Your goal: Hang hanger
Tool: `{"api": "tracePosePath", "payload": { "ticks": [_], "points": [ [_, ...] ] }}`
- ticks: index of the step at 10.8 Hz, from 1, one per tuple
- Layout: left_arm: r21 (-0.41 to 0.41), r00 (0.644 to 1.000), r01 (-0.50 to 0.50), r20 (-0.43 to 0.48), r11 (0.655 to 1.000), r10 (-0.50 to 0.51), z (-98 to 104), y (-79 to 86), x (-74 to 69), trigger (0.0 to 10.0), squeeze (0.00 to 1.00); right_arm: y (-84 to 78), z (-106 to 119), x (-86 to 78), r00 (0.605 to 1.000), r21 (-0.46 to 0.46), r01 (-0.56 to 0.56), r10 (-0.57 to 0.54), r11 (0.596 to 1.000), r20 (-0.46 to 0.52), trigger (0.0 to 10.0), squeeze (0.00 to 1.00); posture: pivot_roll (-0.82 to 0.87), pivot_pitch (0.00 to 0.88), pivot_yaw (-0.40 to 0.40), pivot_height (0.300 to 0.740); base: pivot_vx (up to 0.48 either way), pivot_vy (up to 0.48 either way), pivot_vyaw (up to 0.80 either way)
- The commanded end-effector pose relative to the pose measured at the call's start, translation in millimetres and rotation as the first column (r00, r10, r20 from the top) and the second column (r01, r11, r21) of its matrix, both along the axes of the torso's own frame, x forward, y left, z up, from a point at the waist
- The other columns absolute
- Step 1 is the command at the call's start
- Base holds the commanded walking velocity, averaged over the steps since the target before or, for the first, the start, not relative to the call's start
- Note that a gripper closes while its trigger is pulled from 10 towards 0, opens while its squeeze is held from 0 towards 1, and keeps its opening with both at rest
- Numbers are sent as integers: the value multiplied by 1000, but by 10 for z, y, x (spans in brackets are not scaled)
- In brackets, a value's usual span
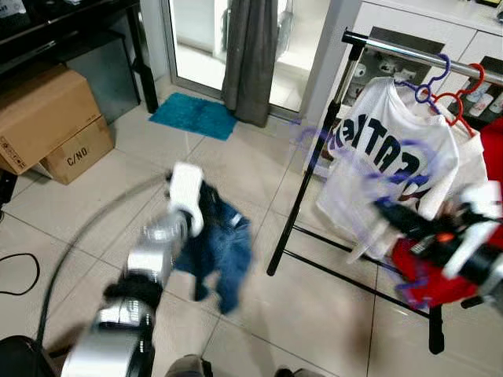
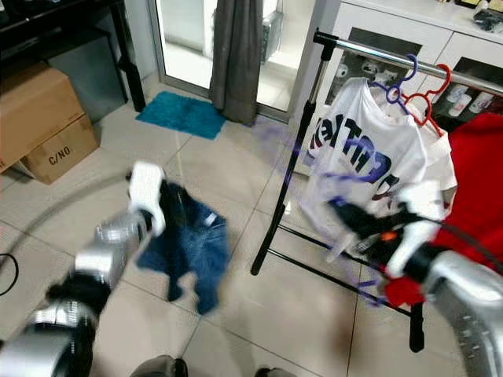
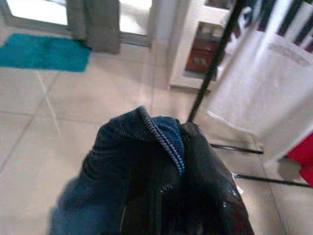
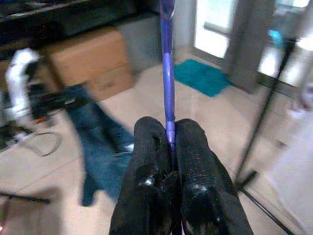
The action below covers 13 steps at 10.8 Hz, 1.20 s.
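Note:
My right gripper (image 4: 170, 147) is shut on a thin purple hanger (image 4: 167, 73). In the eye views that hanger (image 1: 314, 149) is a motion-blurred purple streak in front of the clothes rack (image 1: 409, 52), with the right gripper (image 1: 389, 212) low beside the white T-shirt (image 1: 385, 165). The shirt hangs from another purple hanger (image 1: 428, 85) on the rail, next to a red hanger (image 1: 464, 96) and a red garment (image 1: 424, 276). My left gripper (image 1: 203, 206) is shut on a blue denim garment (image 1: 224, 251), which dangles above the tiled floor left of the rack. The denim (image 3: 146, 147) partly covers the left fingers.
Two cardboard boxes (image 1: 47, 118) sit at the left under a black table (image 1: 71, 31). A teal mat (image 1: 192, 115) and a grey curtain (image 1: 251, 55) lie by the glass door. A black cable (image 1: 20, 275) loops on the floor. White cabinets (image 1: 409, 23) stand behind the rack.

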<state>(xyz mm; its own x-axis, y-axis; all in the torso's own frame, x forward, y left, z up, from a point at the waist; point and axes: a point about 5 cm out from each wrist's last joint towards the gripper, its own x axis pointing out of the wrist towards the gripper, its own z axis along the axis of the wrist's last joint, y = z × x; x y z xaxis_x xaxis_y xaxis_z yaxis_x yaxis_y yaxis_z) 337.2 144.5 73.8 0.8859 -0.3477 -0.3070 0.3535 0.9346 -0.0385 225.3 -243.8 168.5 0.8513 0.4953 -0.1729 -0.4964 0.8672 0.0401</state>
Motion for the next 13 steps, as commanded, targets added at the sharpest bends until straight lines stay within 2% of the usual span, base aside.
{"api": "tracePosePath", "payload": {
  "ticks": [1,2,4,5,6,7,8,9,10,11,12,13],
  "points": [
    [-62,992,55,118,997,-48,238,-132,34,0,0,-136,-47,34,991,-31,130,-131,991,-25,0,0,-21,64,-38,740,0,0,0],
    [-255,987,69,161,964,-28,407,-250,4,0,0,-65,-239,75,960,6,271,-270,962,-76,0,0,-18,69,-25,740,0,0,0],
    [-365,985,89,173,927,-26,524,-396,-84,0,0,191,-476,70,911,82,400,-387,913,-140,0,0,-12,88,16,740,0,0,0],
    [-343,985,110,165,933,-55,498,-461,-198,0,0,336,-550,43,894,71,435,-421,898,-154,0,0,-21,100,49,740,0,0,0],
    [-330,989,96,142,939,-51,444,-469,-283,0,0,408,-573,24,885,68,453,-439,889,-155,0,0,-16,94,55,740,0,0,0],
    [-345,993,35,117,938,6,403,-418,-409,0,0,459,-583,13,867,71,490,-478,869,-141,0,0,-5,83,46,740,0,0,0],
    [-343,990,-51,109,938,93,389,-303,-429,0,0,464,-644,15,855,38,508,-499,860,-139,0,0,3,58,35,740,0,0,0],
    [-339,986,-81,112,937,125,393,-264,-435,0,0,466,-652,28,851,18,517,-511,856,-126,7333,0,9,45,30,740,0,0,0],
    [-311,988,-80,99,947,117,366,-263,-458,10000,0,480,-674,68,844,18,524,-516,851,-148,10000,0,19,43,39,740,0,0,0],
    [-363,996,-75,25,929,90,295,-297,-510,10000,0,494,-665,76,844,-14,527,-525,850,-109,10000,0,32,36,36,740,0,0,0],
    [-393,996,-70,27,917,88,287,-302,-592,10000,0,510,-663,62,834,42,544,-535,838,-135,10000,0,35,46,26,740,0,0,-800],
    [-301,986,-105,91,948,138,311,-246,-604,10000,0,494,-666,32,837,29,540,-533,841,-120,10000,0,43,40,24,740,0,0,-800]
  ]
}}
